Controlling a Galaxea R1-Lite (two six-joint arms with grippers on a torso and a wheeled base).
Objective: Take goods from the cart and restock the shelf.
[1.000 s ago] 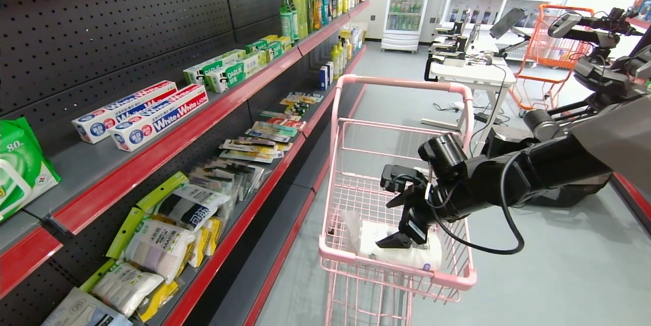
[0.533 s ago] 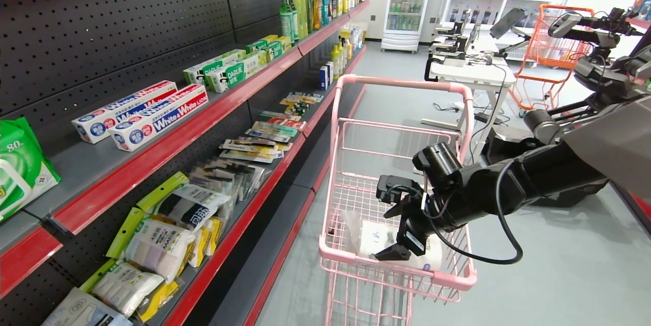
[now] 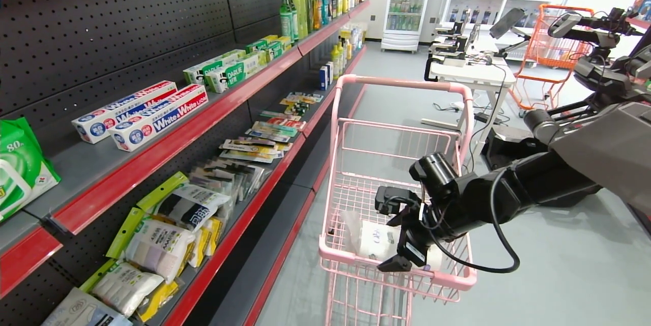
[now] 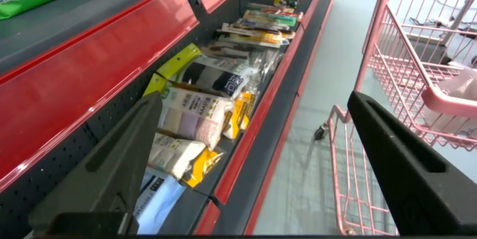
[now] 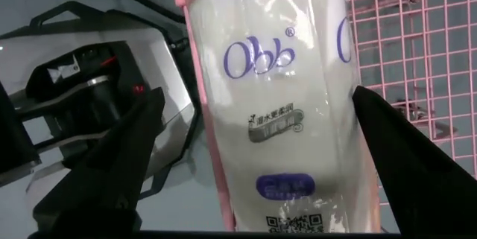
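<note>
while over cart (image 3: 396, 83), right tool (image 5: 257, 97) apart astride blue-lettered white pack (image 3: 374, 239); left tool (image 4: 255, 99) apart

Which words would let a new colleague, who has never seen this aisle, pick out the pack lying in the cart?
Find the pink cart standing in the aisle beside the red-edged shelves. In its basket, at the end nearest the robot, a soft pack lies under the open right gripper. It is white in clear wrap with blue lettering, the only item seen in the cart.
</note>
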